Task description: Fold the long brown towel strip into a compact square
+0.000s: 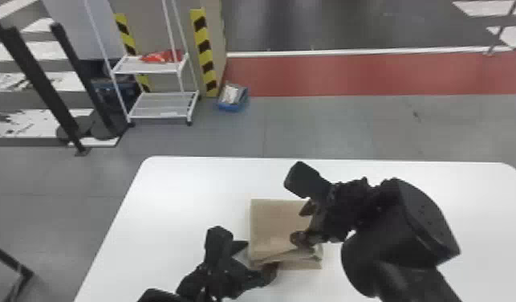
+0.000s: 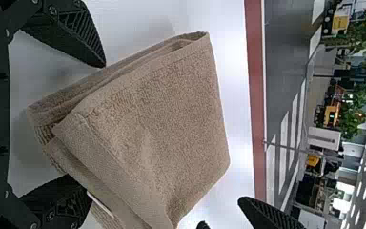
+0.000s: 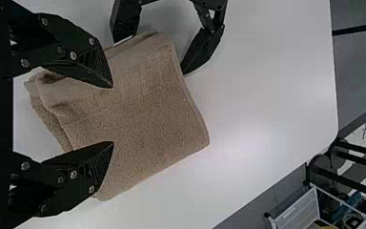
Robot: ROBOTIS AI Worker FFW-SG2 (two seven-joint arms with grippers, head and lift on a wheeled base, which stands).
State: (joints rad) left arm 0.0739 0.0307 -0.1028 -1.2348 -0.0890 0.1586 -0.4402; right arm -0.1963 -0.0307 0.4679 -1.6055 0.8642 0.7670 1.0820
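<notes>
Plainly, the brown towel (image 1: 273, 225) lay folded into a squarish pad on the white table (image 1: 180, 192), well in from the far and left edges, with tabletop stretching away on both those sides. The left gripper (image 1: 257, 257) stood with fingers apart at the pad's near left corner, and the right gripper (image 1: 303, 224), its fingers also spread, hung over the right part. While the head view hid that part behind the right gripper, the left wrist view laid bare stacked layers and a small white strip (image 2: 100, 204) along one edge.
</notes>
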